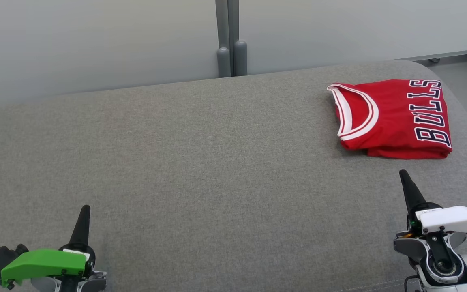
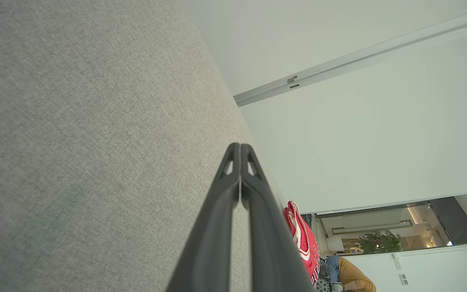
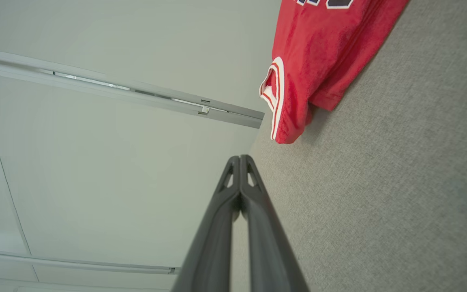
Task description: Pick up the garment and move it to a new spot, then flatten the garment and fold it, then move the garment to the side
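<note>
Folded jersey (image 1: 393, 117) lies ahead of the right gripper (image 1: 403, 175), not touching it.
The red jersey sits on the grey cushion (image 1: 201, 162), a little beyond the right gripper's tips and well off to the right of the left gripper (image 1: 85, 209). Both grippers have their fingers pressed together and hold nothing.

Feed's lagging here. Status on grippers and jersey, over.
Left gripper shut, empty, low left. Right gripper shut, empty, just short of jersey. Jersey folded, far right on grey surface. Nothing between right gripper and jersey.
</note>
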Available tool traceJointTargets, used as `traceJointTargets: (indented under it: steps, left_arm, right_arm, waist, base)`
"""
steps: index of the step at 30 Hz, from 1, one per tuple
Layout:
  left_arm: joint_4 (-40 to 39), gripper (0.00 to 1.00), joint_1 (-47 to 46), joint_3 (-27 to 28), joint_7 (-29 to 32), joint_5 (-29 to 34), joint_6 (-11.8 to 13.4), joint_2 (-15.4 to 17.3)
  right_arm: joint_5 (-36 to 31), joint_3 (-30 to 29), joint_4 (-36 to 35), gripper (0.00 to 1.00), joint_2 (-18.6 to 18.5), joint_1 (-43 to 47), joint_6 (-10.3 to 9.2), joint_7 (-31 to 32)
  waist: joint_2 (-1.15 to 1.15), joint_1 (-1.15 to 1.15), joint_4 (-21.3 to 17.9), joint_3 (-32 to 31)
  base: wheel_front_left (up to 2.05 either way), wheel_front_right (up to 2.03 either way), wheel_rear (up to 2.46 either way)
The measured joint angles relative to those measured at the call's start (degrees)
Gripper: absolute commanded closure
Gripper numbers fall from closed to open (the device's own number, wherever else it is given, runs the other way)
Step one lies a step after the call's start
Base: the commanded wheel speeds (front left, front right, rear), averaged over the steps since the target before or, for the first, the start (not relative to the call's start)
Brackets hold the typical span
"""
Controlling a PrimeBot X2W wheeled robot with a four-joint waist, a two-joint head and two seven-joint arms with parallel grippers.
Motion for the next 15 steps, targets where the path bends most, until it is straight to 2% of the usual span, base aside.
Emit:
traceJointTargets:
  steps: [15]
  left_arm:
    - [1.2, 1.0, -1.8, 1.7, 2.8, -11.1, -2.1, 0.0]
  right_arm:
    - [12.6, -3.6, 0.6, 1.0, 0.2, -0.8, 2.09, 2.9]
  waist:
    - [0.0, 0.0, 0.6, 0.3]
  base:
    - [0.0, 0.0, 0.0]
